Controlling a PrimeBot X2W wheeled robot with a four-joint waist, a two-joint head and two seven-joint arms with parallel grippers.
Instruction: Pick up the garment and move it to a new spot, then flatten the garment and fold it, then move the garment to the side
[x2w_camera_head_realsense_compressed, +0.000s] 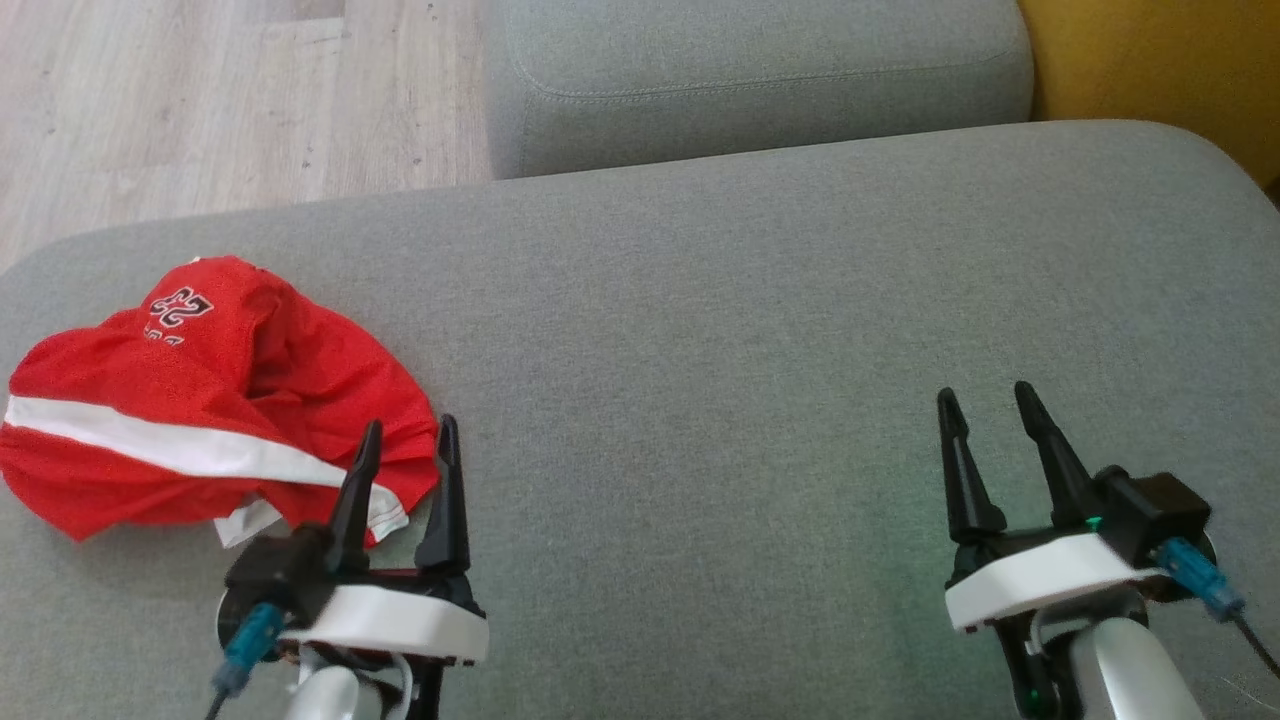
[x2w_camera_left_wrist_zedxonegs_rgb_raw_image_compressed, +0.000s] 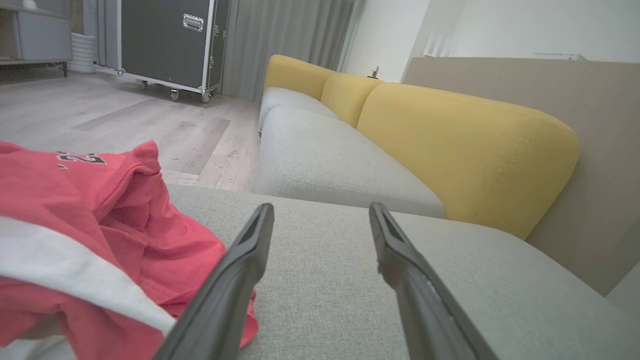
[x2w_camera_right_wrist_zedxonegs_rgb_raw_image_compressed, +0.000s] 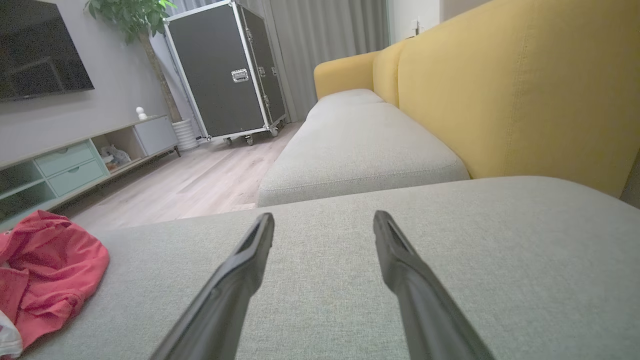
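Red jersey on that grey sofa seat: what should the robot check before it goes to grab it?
1. The left pincer is open and empty: ok.
2. The right pincer is open and empty: ok.
3. The red jersey is in plain sight on the grey cushion: ok.
4. The left pincer is clear of the cloth: cannot tell, because its tips overlap the hem in the head view.
5. There is bare cushion to the right for a new spot: ok.
6. The jersey lies flat enough to fold: not ok, it is bunched up.

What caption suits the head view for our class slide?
Crumpled red jersey lies on the grey cushion beside the open left gripper; open right gripper sits apart.
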